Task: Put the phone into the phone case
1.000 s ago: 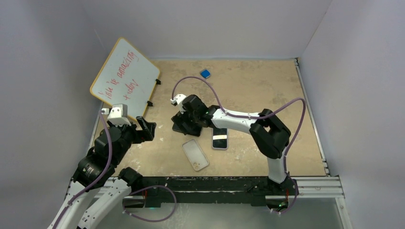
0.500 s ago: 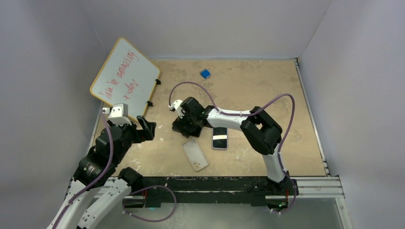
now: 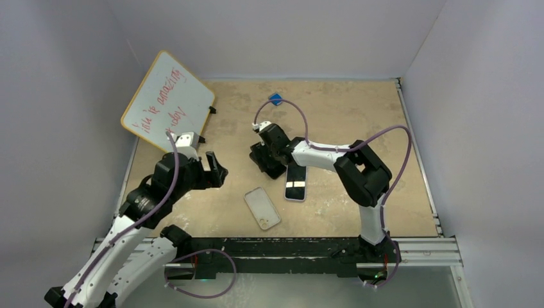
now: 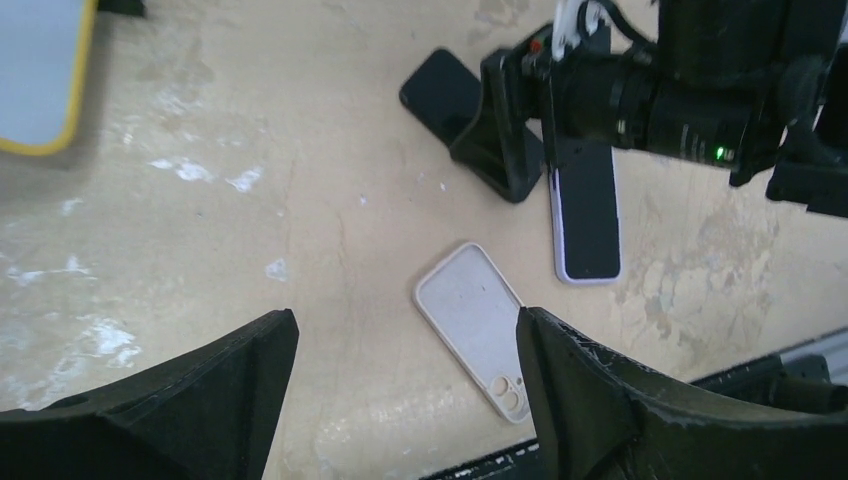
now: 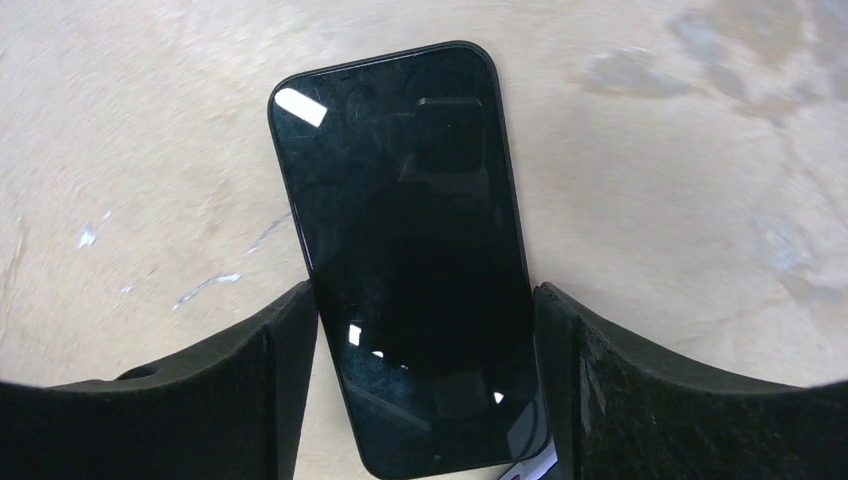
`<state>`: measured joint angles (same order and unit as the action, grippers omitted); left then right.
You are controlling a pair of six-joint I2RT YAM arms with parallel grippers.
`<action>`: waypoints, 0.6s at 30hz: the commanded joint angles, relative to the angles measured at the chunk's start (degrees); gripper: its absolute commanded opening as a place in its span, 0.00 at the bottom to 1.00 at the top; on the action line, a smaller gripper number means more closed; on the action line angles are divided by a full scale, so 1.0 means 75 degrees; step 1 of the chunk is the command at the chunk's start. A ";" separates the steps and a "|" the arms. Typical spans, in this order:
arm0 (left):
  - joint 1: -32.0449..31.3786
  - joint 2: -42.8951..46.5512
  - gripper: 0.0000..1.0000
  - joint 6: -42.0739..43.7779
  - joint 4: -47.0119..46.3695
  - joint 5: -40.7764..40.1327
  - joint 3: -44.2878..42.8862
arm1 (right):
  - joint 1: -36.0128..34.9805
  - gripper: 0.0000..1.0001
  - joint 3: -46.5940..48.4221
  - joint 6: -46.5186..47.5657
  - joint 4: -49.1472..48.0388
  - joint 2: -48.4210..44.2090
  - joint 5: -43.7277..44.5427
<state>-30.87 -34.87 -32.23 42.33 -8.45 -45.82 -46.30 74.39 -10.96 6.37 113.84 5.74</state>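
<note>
A black phone (image 5: 405, 250) lies screen-up between the fingers of my right gripper (image 5: 425, 300), which press on its two long edges. From above, that right gripper (image 3: 268, 159) sits left of centre, the black phone (image 3: 259, 156) poking out to its left. An empty white phone case (image 3: 262, 207) lies inside-up near the front edge. My left gripper (image 4: 405, 322) hovers open above the table, and the white case (image 4: 470, 325) shows between its fingers. Seen from above, the left gripper (image 3: 215, 171) is left of the case.
A second phone in a lilac case (image 3: 296, 184) lies screen-up just right of the right gripper, its corner under the black phone's near end. A yellow-rimmed whiteboard (image 3: 168, 102) leans at the back left. A small blue object (image 3: 276, 99) lies at the back.
The right gripper has shifted right and back with the black phone between its fingers. The left arm has reached forward and right, toward the white case.
</note>
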 commanded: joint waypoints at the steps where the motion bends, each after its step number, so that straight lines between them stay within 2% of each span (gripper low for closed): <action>1: 0.0022 -0.0434 0.82 -0.0330 -0.0671 0.1313 0.0392 | 0.0115 0.46 -0.0501 -0.1597 0.0086 -0.0112 0.0533; 5: 0.0015 -0.1019 0.81 -0.0540 -0.1035 0.2102 0.0778 | 0.0115 0.44 -0.0710 -0.2057 -0.0104 -0.0187 0.0375; 9: 0.0008 -0.1481 0.79 -0.0982 -0.1976 0.2849 0.1514 | 0.0115 0.42 -0.0650 -0.2584 0.0110 -0.0354 0.0672; 13: 0.0014 -0.2063 0.77 -0.1213 -0.2758 0.3080 0.2215 | 0.0115 0.41 -0.0704 -0.2858 0.0146 -0.0571 0.0990; 18: 0.0015 -0.2601 0.75 -0.1246 -0.3343 0.3210 0.2656 | 0.0115 0.39 -0.0896 -0.2850 0.0073 -0.0729 0.0685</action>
<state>-30.87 -52.84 -40.01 25.10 12.75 -27.59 -45.10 69.71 -29.61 3.90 110.45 11.42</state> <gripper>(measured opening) 0.756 0.742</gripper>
